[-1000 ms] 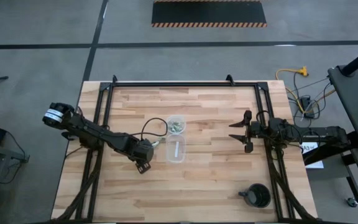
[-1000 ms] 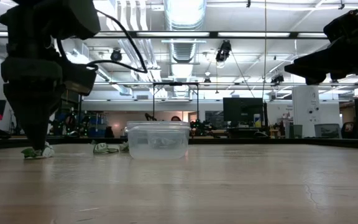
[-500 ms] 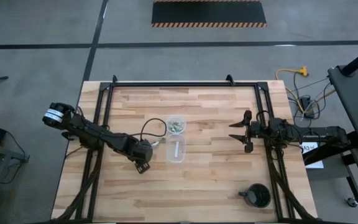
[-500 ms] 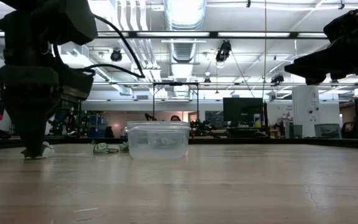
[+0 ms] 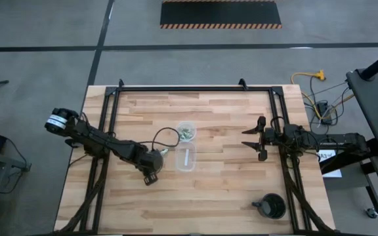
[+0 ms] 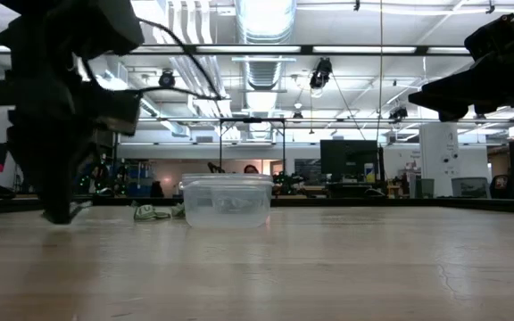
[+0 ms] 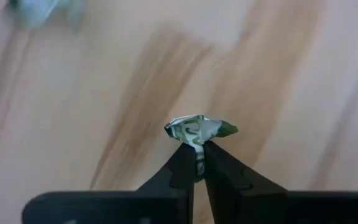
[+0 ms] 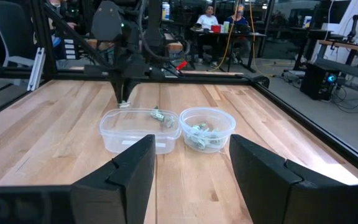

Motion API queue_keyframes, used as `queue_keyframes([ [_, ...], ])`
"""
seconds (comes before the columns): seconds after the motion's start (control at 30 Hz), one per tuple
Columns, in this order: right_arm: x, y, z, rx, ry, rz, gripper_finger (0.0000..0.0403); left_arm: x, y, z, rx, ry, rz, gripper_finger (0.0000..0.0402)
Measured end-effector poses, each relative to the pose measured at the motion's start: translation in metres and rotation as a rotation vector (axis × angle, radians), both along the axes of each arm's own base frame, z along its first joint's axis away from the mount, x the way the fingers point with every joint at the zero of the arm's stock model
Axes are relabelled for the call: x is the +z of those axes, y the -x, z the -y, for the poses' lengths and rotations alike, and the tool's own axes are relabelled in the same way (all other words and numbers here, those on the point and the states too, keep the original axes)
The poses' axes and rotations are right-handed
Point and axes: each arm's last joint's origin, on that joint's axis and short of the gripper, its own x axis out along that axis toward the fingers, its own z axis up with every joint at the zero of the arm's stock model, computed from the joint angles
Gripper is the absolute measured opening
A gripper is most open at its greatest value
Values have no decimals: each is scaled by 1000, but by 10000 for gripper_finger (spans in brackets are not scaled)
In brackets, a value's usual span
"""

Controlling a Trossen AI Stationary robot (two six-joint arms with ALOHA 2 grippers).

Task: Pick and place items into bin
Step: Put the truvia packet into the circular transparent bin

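Note:
My left gripper (image 5: 150, 177) stands left of the clear rectangular container (image 5: 186, 159), fingers pointing down at the table, shut on one small green-and-white item (image 7: 199, 130). It shows blurred in the low view (image 6: 58, 214). The bin, a round clear cup (image 5: 186, 131), stands just beyond the rectangular container with several items in it (image 8: 202, 135). More items (image 6: 152, 212) lie on the table by the container. My right gripper (image 5: 253, 138) hovers open at the right, above the table. My left gripper pinches the item's lower part (image 7: 197, 147) between its two fingertips, coming from above and pointing down. The item's crumpled top spreads out past the tips. It is at about table height; I cannot tell whether it is clear of the wood.
The rectangular container holds a white strip (image 5: 186, 158). A black round cup with a handle (image 5: 272, 206) stands at the near right. Black frame rails (image 5: 107, 131) run along the table's left, right and far sides. People sit in the room beyond the table (image 8: 213, 15).
My left gripper, down on the item left of the rectangular container, has turned a little at the wrist and is now moving, blurred in the low view. The item that lay beside its fingertips now goes with them.

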Motion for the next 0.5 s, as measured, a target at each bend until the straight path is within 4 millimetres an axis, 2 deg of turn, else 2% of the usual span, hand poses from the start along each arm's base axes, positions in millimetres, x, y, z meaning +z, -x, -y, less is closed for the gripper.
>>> queue_keyframes([
  [0.2, 0, 0, 0, 0, 0, 0, 196, 15, -20, 6, -185, -32, 213, 4],
  [0.33, 0, 0, 0, 0, 0, 1, 196, 29, -34, 7, -255, -128, 361, 4],
  [0.5, 0, 0, 0, 0, 0, 0, 196, 47, -54, -2, -220, -258, 606, 2],
])
